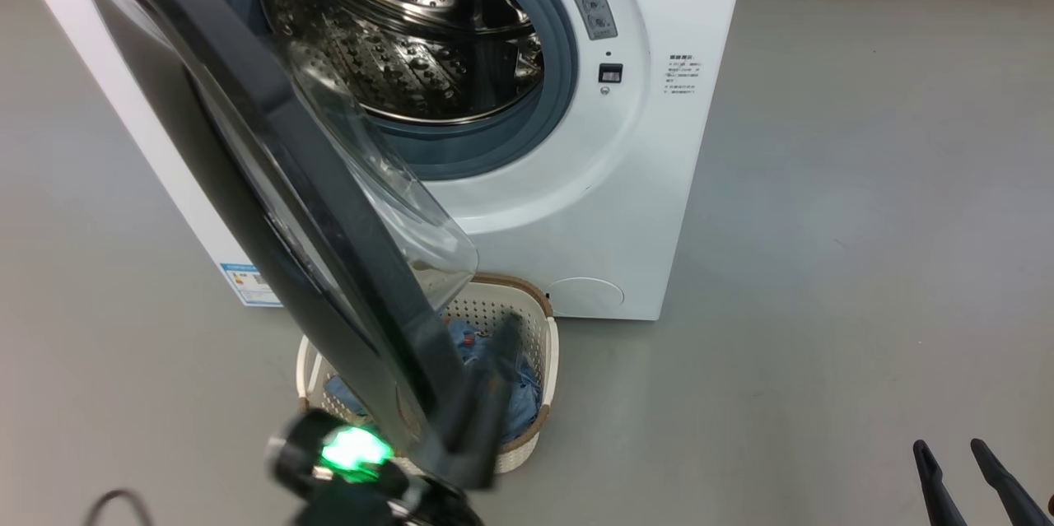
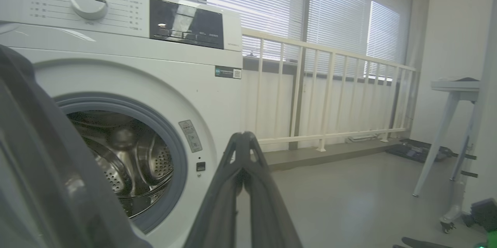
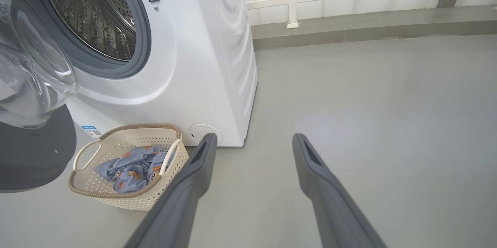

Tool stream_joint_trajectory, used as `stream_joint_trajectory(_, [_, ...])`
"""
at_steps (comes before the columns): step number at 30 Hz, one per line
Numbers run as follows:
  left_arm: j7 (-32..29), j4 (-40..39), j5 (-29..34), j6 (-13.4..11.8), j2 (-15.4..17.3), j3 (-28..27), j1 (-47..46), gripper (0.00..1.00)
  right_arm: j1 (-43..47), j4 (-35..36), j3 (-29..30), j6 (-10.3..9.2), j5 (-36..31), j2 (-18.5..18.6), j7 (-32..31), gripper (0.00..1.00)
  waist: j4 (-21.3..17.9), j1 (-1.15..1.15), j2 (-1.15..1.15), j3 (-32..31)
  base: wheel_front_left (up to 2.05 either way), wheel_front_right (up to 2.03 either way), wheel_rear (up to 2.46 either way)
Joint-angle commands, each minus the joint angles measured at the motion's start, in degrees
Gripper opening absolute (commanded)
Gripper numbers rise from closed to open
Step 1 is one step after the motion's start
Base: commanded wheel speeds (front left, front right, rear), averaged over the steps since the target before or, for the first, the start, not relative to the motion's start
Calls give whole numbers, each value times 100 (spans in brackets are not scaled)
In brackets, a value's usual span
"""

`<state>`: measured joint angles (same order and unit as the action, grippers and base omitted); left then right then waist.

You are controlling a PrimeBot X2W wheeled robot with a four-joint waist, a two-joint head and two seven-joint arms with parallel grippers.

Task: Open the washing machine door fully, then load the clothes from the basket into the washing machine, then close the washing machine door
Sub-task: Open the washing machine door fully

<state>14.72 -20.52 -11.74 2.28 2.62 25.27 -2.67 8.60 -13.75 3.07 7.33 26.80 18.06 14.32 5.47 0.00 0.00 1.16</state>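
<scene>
Two end effectors: left end effector [image 2: 242, 136], fingers pressed together beside the part-open washing machine door [image 1: 321, 205], probably to nudge it wider; right end effector [image 3: 252, 140], fingers apart, idle above floor; clothes [image 3: 132, 166] in basket [image 3: 116, 201] beneath the door.

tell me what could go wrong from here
1. The door looks not fully open and partly covers the basket in the head view; a reach for the clothes could knock it.
2. The left gripper is shut beside the door's edge, not clamped on it, so it might slip off while pushing.
</scene>
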Motion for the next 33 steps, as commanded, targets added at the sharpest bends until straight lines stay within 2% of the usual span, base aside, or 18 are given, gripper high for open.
stream_joint_trajectory(1, [28, 18, -13, -15, 26, -25, -185, 0, 20, 127, -57, 16, -56, 163, 68, 100, -11, 0, 0, 12, 0, 0, 0])
stream_joint_trajectory(3, [28, 397, -269, -55, 26, 324, -148, 0, -5, 125, -81, 16, -58, 152, 68, 100, -38, 0, 0, 31, 0, 0, 0])
stream_joint_trajectory(7, [28, 1403, -803, -173, 26, 577, -263, 0, -73, 143, -107, 16, -56, 136, 68, 100, -81, 0, 0, 89, 0, 0, 0])
stream_joint_trajectory(14, [28, 2314, -1230, -225, 26, 358, -606, 0, -128, 154, -98, 16, -41, 125, 68, 100, -94, 0, 0, 150, 0, 0, 0])
stream_joint_trajectory(33, [28, 2573, -1336, -277, 26, -191, -555, 0, -121, 208, -79, 16, -35, 123, 68, 100, 35, 0, 0, 169, 0, 0, 0])
